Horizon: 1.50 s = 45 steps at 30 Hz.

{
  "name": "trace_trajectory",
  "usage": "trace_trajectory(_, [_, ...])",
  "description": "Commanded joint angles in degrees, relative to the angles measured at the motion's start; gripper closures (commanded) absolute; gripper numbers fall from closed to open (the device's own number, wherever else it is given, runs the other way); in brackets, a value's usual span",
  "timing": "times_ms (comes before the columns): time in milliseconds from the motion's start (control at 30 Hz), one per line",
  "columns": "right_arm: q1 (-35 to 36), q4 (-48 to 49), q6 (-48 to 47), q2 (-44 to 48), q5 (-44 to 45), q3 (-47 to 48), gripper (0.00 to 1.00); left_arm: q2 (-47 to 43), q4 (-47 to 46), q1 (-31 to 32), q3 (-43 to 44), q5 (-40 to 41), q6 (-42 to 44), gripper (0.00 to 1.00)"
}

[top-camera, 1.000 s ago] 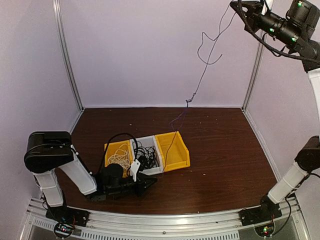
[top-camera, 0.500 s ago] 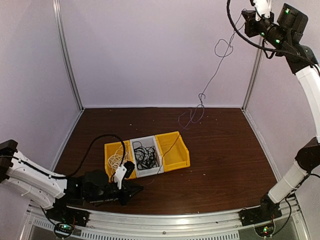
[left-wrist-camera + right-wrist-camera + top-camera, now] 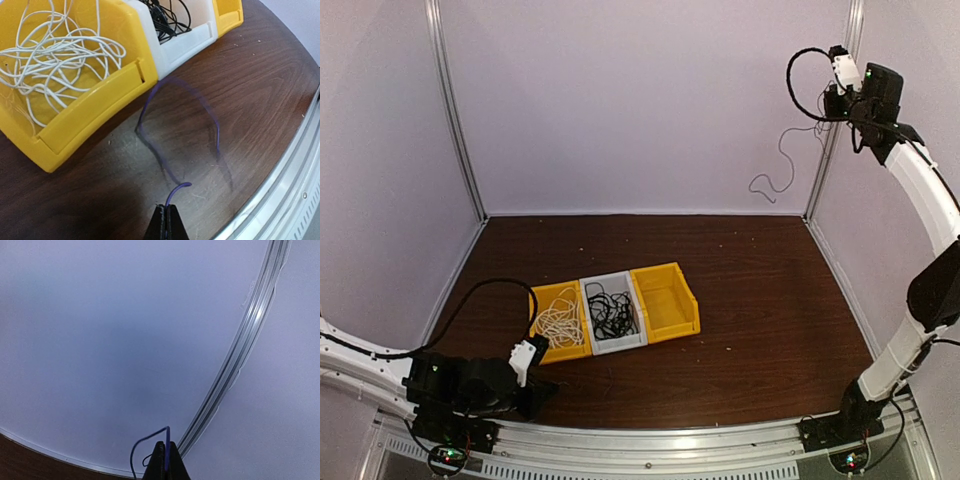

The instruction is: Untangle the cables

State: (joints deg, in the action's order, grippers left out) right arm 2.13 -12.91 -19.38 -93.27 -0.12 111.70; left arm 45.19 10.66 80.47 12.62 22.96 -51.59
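Observation:
The purple cable (image 3: 167,439) is pinched in my shut right gripper (image 3: 166,456), held high by the back right post (image 3: 825,100). Its thin strand (image 3: 782,158) dangles in loops in front of the back wall, off the table. My left gripper (image 3: 168,216) is low at the near left (image 3: 538,393), shut on a purple cable end (image 3: 176,190). A blurred purple loop (image 3: 150,102) swings ahead of that end, above the table. White cable (image 3: 55,60) fills the left yellow bin (image 3: 546,350). Black cables (image 3: 610,310) lie in the white bin (image 3: 192,42).
The three bins stand in a row mid-table; the right yellow bin (image 3: 665,298) holds nothing. Metal frame posts (image 3: 455,110) mark the back corners, and a metal rail (image 3: 650,440) runs along the near edge.
The left arm pulled back from the bins to the near left corner. The right arm swung right and lower, and the purple cable rose out of the right yellow bin.

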Motion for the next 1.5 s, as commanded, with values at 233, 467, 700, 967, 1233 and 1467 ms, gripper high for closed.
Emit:
trace_trajectory(233, [-0.05,5.67,-0.43,11.00,-14.05,-26.20,1.00,6.16,0.88,0.22,17.22,7.88,16.28,1.00])
trace_trajectory(467, [0.09,4.59,3.79,18.44,-27.78,-40.71,1.00,16.84,-2.63,-0.10,33.49,5.74,31.03,1.00])
trace_trajectory(700, [0.38,3.37,5.85,21.90,-39.18,-48.77,1.00,26.27,-6.35,-5.35,46.88,0.45,37.43,1.00])
trace_trajectory(967, [0.68,5.03,6.04,24.71,-43.10,-59.92,1.00,36.20,-10.28,-11.83,58.14,-3.07,41.25,1.00])
trace_trajectory(1233, [0.53,4.34,5.32,23.90,-46.16,-60.59,1.00,41.86,-13.38,-16.83,60.57,-6.22,42.21,1.00])
trace_trajectory(1467, [0.54,4.30,4.70,23.78,-46.32,-60.73,1.00,47.00,-16.68,-20.59,58.88,-11.43,40.74,1.00])
